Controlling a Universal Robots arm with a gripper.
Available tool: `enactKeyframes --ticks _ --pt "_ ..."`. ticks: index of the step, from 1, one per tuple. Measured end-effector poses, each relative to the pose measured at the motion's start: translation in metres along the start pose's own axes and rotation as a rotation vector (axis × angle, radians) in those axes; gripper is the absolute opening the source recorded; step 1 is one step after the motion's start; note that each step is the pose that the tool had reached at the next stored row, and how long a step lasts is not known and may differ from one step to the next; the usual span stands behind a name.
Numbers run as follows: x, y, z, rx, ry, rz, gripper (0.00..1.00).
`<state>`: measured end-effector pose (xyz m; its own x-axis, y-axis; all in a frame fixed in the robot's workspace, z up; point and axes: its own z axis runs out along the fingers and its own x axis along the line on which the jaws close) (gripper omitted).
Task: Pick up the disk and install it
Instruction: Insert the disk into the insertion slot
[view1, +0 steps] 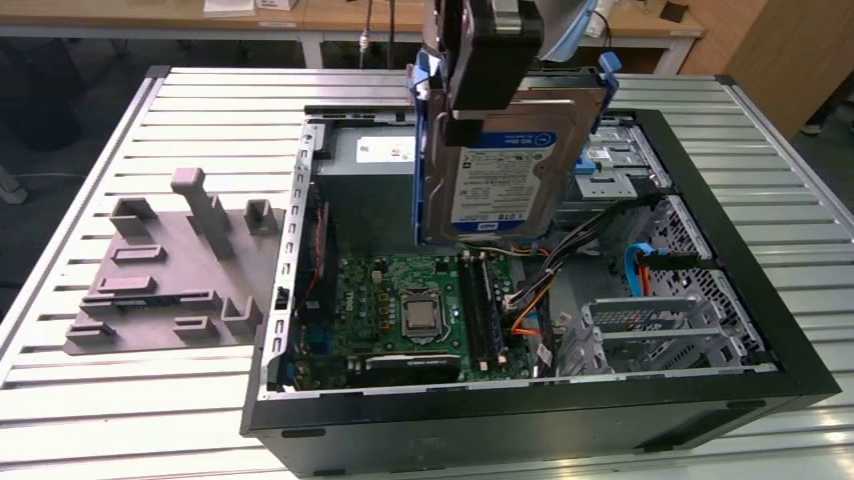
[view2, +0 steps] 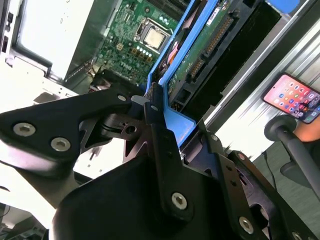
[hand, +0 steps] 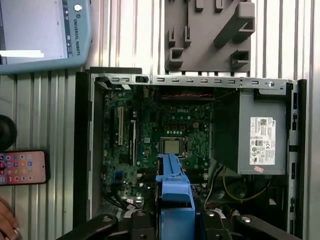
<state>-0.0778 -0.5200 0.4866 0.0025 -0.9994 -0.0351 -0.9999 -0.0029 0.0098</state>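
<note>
The disk (view1: 507, 175), a silver hard drive with a blue-and-white label in a blue plastic bracket, hangs on edge above the open computer case (view1: 534, 420). My gripper (view1: 461, 125) comes down from above and is shut on the bracket's upper end. In the second wrist view my gripper (view2: 155, 107) clamps the blue bracket (view2: 177, 122), and the disk's green circuit side (view2: 200, 55) runs away from it toward the motherboard. In the first wrist view the blue bracket (hand: 174, 182) juts out from my gripper (hand: 175, 217) over the case interior.
Inside the case lie the green motherboard (view1: 414, 310), a grey power supply (hand: 255, 135) and silver drive cages (view1: 667, 330) at the exterior view's right. A grey fixture plate (view1: 167, 270) sits beside the case. A phone (hand: 22, 167), a hand (hand: 6, 220) and a teach pendant (hand: 45, 35) lie off to one side.
</note>
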Motion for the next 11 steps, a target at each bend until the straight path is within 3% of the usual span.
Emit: enactKeyframes --ticks 2,11 --pt "0.0018 -0.0016 0.0006 -0.0001 0.0006 0.000 0.36" --pt "0.0216 -0.0026 0.0027 -0.0001 0.0008 0.000 0.36"
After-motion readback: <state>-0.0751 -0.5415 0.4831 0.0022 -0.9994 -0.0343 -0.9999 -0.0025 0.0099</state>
